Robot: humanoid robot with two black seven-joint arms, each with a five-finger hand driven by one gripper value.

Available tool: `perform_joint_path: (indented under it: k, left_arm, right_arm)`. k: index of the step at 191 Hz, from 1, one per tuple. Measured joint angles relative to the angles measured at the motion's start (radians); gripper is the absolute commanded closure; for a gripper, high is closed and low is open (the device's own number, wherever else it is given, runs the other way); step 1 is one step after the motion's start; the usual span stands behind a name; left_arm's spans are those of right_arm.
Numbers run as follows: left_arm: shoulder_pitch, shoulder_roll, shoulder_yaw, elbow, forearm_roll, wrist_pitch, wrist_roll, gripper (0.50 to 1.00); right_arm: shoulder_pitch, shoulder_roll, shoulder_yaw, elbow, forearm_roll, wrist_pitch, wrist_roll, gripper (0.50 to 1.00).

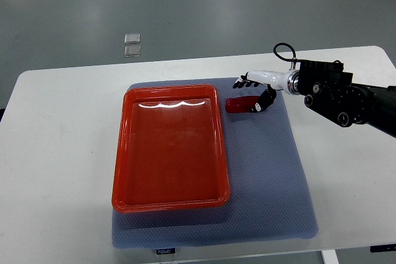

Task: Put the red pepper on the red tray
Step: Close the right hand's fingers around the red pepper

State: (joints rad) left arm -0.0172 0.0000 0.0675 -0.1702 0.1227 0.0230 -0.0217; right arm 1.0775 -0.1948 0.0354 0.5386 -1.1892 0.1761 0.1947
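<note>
A white table (55, 153) carries a blue-grey mat (272, 177), and on the mat's left part sits an empty red tray (124, 171). The red pepper (240, 104) lies on the mat just beyond the tray's 2 o'clock corner, outside the tray. The right hand (257, 88), its arm entering from 3 o'clock, is at the pepper's right end with a dark thumb touching it and the other fingers (242, 81) spread above; whether it truly grips is unclear.
</note>
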Motion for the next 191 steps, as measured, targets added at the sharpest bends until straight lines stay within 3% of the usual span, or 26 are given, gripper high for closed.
perform_joint_path:
  k: [21, 22, 24, 50, 128, 136, 145, 191]
  left_arm:
    - [0.0, 0.0, 0.0, 0.0, 0.0, 0.0, 0.0, 0.5]
    - [0.0, 0.0, 0.0, 0.0, 0.0, 0.0, 0.0, 0.5]
    - [0.0, 0.0, 0.0, 0.0, 0.0, 0.0, 0.0, 0.5]
    - [0.0, 0.0, 0.0, 0.0, 0.0, 0.0, 0.0, 0.5]
    - [0.0, 0.0, 0.0, 0.0, 0.0, 0.0, 0.0, 0.5]
    - [0.0, 0.0, 0.0, 0.0, 0.0, 0.0, 0.0, 0.5]
    - [0.0, 0.0, 0.0, 0.0, 0.0, 0.0, 0.0, 0.5]
    - [0.0, 0.0, 0.0, 0.0, 0.0, 0.0, 0.0, 0.5]
  right_arm:
    - [-0.003, 0.009, -0.027, -0.009, 0.0, -0.013, 0.0, 0.726]
    - [-0.003, 0.01, -0.028, -0.009, 0.0, -0.013, 0.0, 0.758]
    - [-0.003, 0.01, -0.03, -0.01, 0.0, -0.015, 0.0, 0.773]
    - [-0.003, 0.016, -0.045, -0.021, 0.0, -0.022, 0.0, 0.881]
    - [0.01, 0.017, -0.044, -0.018, 0.001, -0.01, 0.003, 0.893]
    - [0.011, 0.017, -0.043, -0.018, 0.002, -0.01, 0.004, 0.928]
    - [0.011, 0.017, -0.043, -0.017, 0.002, -0.009, 0.004, 1.0]
    - [0.011, 0.017, -0.041, -0.016, 0.005, -0.009, 0.005, 1.0]
